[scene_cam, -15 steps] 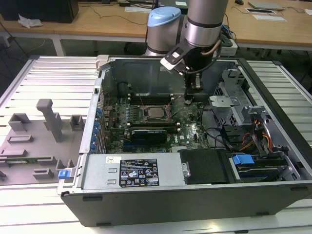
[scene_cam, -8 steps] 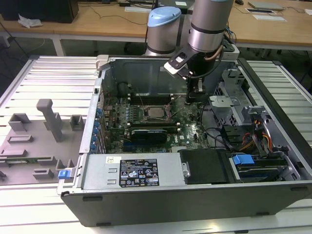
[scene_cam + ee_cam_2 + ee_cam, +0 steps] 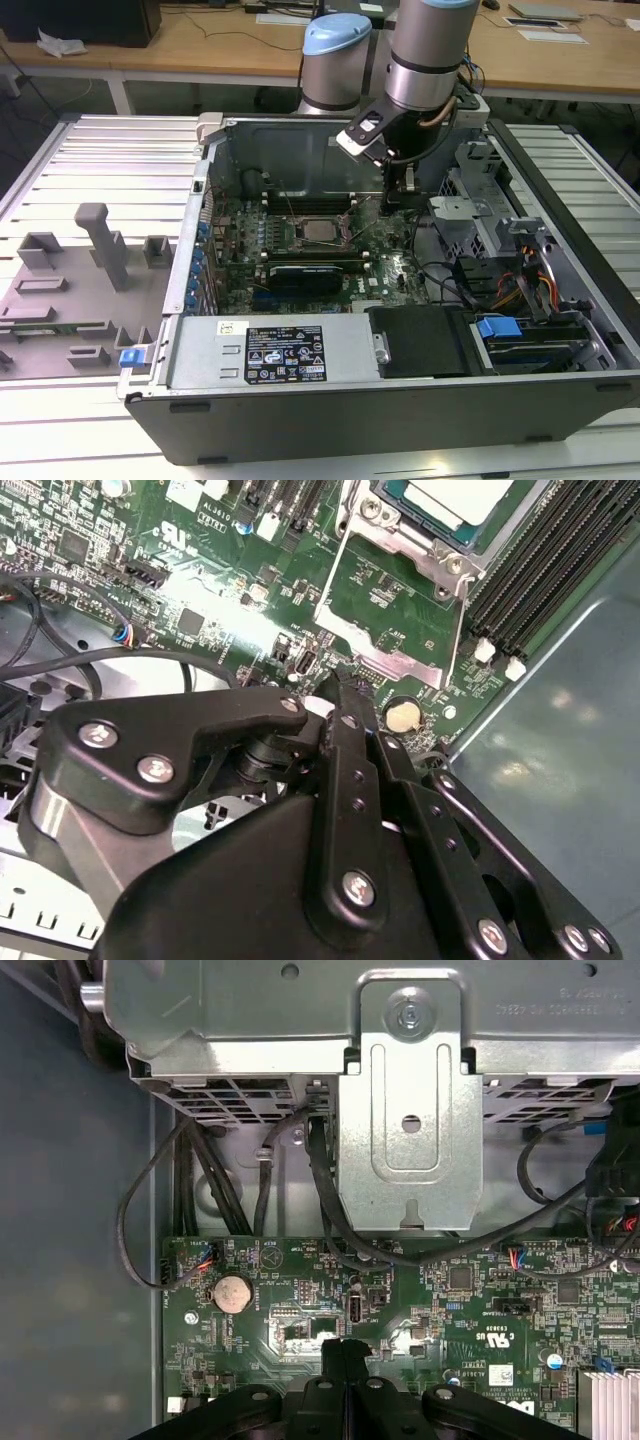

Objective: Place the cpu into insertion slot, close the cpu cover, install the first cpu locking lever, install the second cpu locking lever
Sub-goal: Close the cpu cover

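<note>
The cpu (image 3: 322, 231) lies in the insertion slot (image 3: 303, 236) on the green motherboard, its silver top showing. In the second wrist view the cpu (image 3: 455, 498) sits beside the flat metal cpu cover (image 3: 392, 542), which stands open. Thin wire locking levers (image 3: 333, 565) run along the sides of the socket. My gripper (image 3: 408, 186) hangs at the exterior view's right of the socket, above the board's edge. Its black fingertips (image 3: 336, 687) are pressed together, shut on nothing. In the first wrist view the gripper (image 3: 345, 1344) hovers over small board parts beside a coin cell (image 3: 231, 1292).
A metal drive cage (image 3: 405, 1120) with black cables (image 3: 150, 1210) stands beside the board. Black memory slots (image 3: 545, 570) flank the socket. The case wall (image 3: 290, 150) rises behind, the power supply (image 3: 280, 350) lies in front. A grey fixture tray (image 3: 80, 290) sits at the exterior view's left.
</note>
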Robot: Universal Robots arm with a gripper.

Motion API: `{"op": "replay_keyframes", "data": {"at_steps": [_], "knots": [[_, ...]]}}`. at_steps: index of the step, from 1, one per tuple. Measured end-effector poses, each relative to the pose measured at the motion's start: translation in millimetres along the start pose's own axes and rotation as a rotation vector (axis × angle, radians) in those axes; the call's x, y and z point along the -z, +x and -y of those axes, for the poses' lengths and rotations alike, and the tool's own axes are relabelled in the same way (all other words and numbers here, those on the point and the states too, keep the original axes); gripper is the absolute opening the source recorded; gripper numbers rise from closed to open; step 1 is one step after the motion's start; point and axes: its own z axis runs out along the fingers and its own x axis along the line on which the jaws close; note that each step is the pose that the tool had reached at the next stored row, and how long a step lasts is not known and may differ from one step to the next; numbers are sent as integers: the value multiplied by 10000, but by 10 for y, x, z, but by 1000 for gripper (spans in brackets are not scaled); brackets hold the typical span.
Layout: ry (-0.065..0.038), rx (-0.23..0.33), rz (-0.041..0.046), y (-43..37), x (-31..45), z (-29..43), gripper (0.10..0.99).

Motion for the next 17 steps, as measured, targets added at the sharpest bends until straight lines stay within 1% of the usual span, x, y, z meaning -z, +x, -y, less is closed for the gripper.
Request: {"op": "replay_keyframes", "data": {"at_steps": [9,17], "knots": [[0,0,-2,14,-9,40,106],[1,-1,1,32,-70,45,106]]}}
